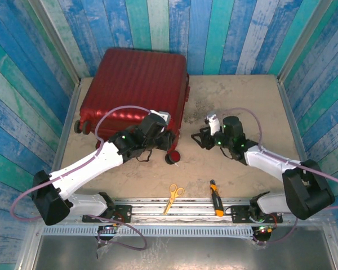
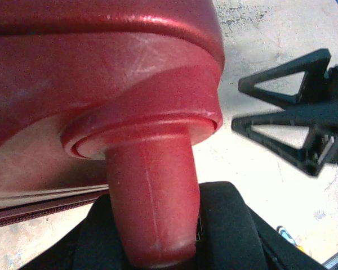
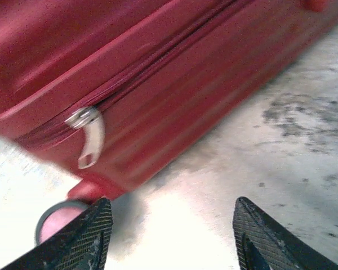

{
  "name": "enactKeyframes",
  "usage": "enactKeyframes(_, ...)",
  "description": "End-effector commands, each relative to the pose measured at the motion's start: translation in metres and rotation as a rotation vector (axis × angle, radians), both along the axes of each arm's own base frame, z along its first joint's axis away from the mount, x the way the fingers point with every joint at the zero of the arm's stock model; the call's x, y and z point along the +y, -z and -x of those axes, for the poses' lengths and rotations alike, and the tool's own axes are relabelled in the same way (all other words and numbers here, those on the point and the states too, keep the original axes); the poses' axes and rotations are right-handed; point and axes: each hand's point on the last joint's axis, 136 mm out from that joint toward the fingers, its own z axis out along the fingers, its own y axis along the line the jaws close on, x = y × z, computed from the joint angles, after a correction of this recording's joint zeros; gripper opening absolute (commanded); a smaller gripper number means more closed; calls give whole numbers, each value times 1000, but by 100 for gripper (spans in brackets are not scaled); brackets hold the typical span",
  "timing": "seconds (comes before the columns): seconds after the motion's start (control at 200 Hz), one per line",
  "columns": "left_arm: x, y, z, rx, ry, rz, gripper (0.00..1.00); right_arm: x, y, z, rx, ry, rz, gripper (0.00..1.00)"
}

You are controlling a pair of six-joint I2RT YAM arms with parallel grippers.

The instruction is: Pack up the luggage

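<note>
1. Two arms flank the luggage (image 1: 135, 84), which lies flat and closed at the far left of the table (image 1: 242, 95).
2. Overhead, the left gripper (image 1: 160, 139) sits at the case's near right corner, beside a wheel (image 1: 172, 159); it most likely grips the wheel's post.
3. Its wrist camera adds a close look at the red wheel housing (image 2: 152, 185).
4. Released, jaws wide, the right gripper (image 1: 201, 138) hangs over bare table just right of the case.
5. Its wrist camera adds a silver zipper pull (image 3: 87, 135) on a zipped seam; the contents are hidden.
</note>
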Motion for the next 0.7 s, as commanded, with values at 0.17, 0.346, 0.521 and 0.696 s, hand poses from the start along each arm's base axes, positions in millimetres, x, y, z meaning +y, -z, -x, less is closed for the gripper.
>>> enactKeyframes(0.17,-45,-89,15,-302,312,170,0,24,-4,8,-194,-296,93,66)
enactKeyframes(0.346,-46,-85,15,-291,313,162,0,41,-6,-10,-223,-342,65,66)
enactKeyframes(0.521,-46,-82,15,-284,316,148,0,58,-3,-16,-206,-437,22,64)
enactKeyframes(0.696,-46,-81,13,-282,312,143,0,70,-5,-7,-173,-542,-40,58)
